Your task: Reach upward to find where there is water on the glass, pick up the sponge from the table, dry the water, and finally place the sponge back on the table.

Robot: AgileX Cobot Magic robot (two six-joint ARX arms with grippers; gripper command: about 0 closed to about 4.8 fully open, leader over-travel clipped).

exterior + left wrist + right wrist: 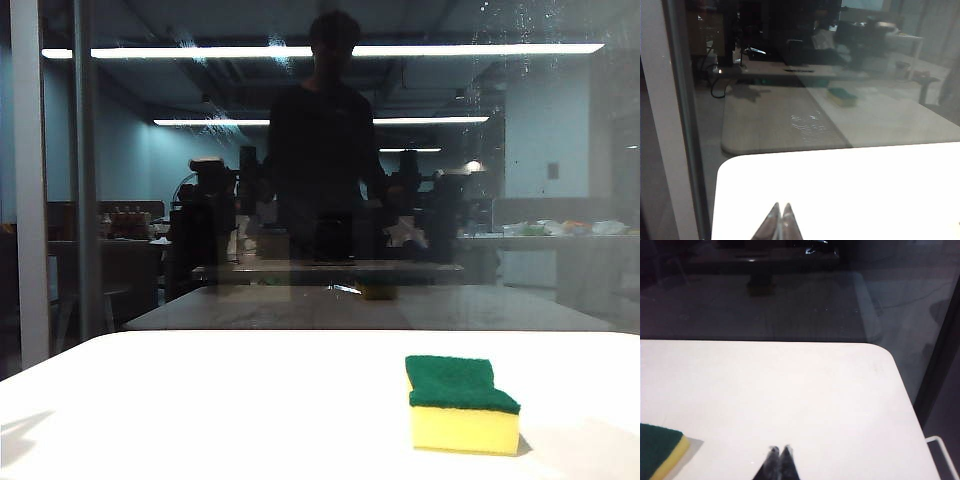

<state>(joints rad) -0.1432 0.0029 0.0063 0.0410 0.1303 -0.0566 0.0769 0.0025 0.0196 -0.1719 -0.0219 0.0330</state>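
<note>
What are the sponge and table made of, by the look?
Sponge: looks like soft yellow foam, matte, topped by a coarse dark green scouring layer. Table: smooth plain white top with rounded corners, probably laminate or painted board; the surface alone doesn't settle which.

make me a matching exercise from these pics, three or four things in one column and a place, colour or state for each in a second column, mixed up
Column one
1. yellow foam sponge with dark green scouring layer
2. left gripper
3. whitish water streaks
4. grey vertical frame bar

Column two
A. high on the large clear glass pane
B. lying on the plain white table, green side up
C. standing at the pane's left edge in the exterior view
D. shut, above the table near its rounded corner

Pairs: 1-B, 2-D, 3-A, 4-C
</note>
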